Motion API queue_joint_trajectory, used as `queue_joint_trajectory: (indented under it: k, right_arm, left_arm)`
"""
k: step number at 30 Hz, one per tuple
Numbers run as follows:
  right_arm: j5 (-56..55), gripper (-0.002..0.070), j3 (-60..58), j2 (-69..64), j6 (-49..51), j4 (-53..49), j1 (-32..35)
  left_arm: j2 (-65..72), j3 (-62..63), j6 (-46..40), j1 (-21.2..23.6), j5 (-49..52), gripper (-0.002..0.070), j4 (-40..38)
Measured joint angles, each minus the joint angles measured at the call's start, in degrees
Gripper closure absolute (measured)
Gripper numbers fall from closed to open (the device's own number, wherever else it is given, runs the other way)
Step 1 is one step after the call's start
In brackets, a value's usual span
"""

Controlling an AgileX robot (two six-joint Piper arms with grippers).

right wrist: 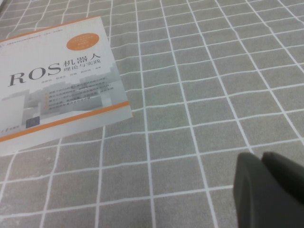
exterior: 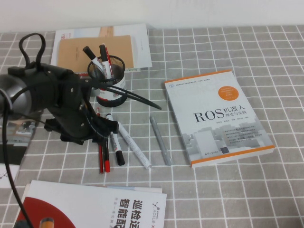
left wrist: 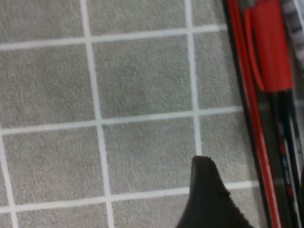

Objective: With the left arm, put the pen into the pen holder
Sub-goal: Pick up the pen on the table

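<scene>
The left arm [exterior: 57,102] hung low over the grey checked tablecloth [exterior: 228,47], the left gripper in plain sight in the high view. From the left wrist only one dark fingertip [left wrist: 206,199] showed, over bare cloth and touching nothing; the other finger was out of frame, so how wide the jaws stood could not be told, though the two red pens were seen between them. The pen [exterior: 100,159], thin and red, lay flat on the cloth beside a thicker red pen [exterior: 107,159], the thicker one's upper end hidden under the arm; in the wrist view the pen [left wrist: 251,118] ran just beside the fingertip, apart from it. The pen holder [exterior: 108,78] stood upright behind the arm, holding black-capped markers. White markers, a grey pen [exterior: 160,140] and a ROS book [exterior: 218,116] lay to the right. The right gripper [right wrist: 270,190] showed only as a dark blurred shape at the frame's corner, over bare cloth near the book; its jaws could not be made out.
</scene>
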State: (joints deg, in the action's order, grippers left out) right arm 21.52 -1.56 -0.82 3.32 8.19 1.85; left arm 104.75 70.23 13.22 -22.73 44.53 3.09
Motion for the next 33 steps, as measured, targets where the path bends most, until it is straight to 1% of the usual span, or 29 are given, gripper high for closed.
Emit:
queue_joint_trajectory:
  k: [8,18,21,24,30,31,33]
  right_arm:
    - [0.0,0.0691,0.0,0.0,0.0,0.0,0.0]
    - [0.0,0.0691,0.0,0.0,0.0,0.0,0.0]
    - [0.0,0.0691,0.0,0.0,0.0,0.0,0.0]
    - [0.0,0.0691,0.0,0.0,0.0,0.0,0.0]
    - [0.0,0.0691,0.0,0.0,0.0,0.0,0.0]
    - [0.0,0.0692,0.0,0.0,0.0,0.0,0.0]
    - [0.0,0.0691,0.0,0.0,0.0,0.0,0.0]
  left_arm:
    - [2.85,1.1,0.1,0.94,-0.92,0.0323,0.36]
    - [5.52,3.69,0.1,0.91,-1.55,0.0323,0.36]
    - [6.37,4.6,0.1,0.91,-0.7,0.0335,-0.09]
    - [6.72,4.99,0.1,0.91,-0.01,0.0398,-0.06]
    - [6.96,5.21,-1.52,0.96,0.82,0.0618,0.38]
    - [6.96,5.34,-1.98,0.96,0.81,0.0637,0.38]
    - [6.96,5.38,-2.74,0.96,1.19,0.065,0.38]
